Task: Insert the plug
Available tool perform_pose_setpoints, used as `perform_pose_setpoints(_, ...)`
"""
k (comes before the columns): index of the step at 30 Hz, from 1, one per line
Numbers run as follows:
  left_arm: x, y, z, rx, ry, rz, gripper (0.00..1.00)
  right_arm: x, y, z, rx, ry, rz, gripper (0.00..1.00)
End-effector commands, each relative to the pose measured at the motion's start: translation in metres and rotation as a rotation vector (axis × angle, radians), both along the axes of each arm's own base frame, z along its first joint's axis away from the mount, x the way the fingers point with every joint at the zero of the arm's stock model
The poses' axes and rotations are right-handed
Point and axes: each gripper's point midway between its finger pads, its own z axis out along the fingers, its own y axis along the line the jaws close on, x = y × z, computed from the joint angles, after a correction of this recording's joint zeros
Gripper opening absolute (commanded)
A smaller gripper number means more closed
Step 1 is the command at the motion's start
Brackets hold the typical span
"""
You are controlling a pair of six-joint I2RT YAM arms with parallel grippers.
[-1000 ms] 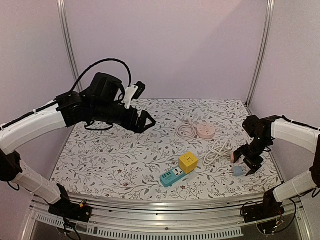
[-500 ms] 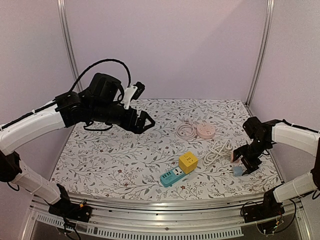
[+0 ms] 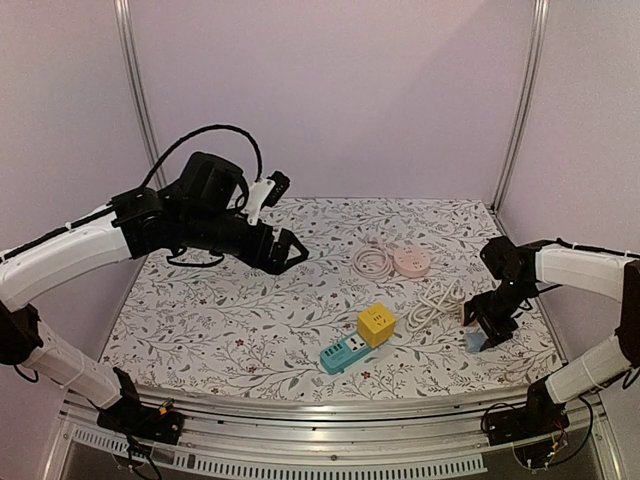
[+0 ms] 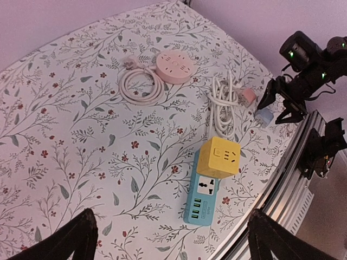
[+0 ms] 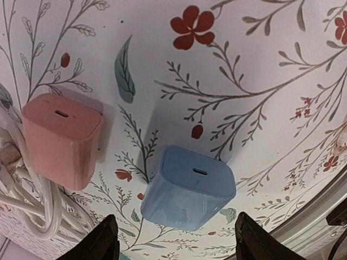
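A light blue charger plug (image 5: pixel 188 187) lies on the floral table near the right front edge, also visible in the top view (image 3: pixel 475 342). A pink charger plug (image 5: pixel 60 138) lies just beside it, apart from it. My right gripper (image 5: pixel 178 241) is open, low over the blue plug with one finger on each side, not closed on it. A blue power strip (image 3: pixel 343 354) with a yellow cube socket (image 3: pixel 376 323) on its far end lies at front centre. My left gripper (image 3: pixel 285 248) is open and empty, held high over the table's left middle.
A coiled white cable (image 3: pixel 432 300) lies between the yellow cube and the pink plug. A round pink socket (image 3: pixel 411 262) with its coiled cord (image 3: pixel 373 262) lies further back. The table's metal front rail (image 3: pixel 330 408) runs close to the blue plug.
My right gripper has come down and slightly left, closing in over the blue plug. My left arm has stayed almost still.
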Motion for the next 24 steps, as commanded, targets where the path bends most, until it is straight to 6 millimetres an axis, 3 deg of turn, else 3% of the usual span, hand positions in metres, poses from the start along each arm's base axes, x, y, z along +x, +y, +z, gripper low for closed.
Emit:
perform_pose_setpoints(1,-0.007,-0.001,-0.004,-0.002,0.013,-0.014,0.96,-0.002,-0.006,-0.012,-0.031,0.024,-0.016,0.72)
perform_pose_setpoints(24,0.0,-0.014,-0.009,0.01,0.023,-0.041,0.96,0.003,-0.011,-0.026,-0.067,0.043,0.011,0.53)
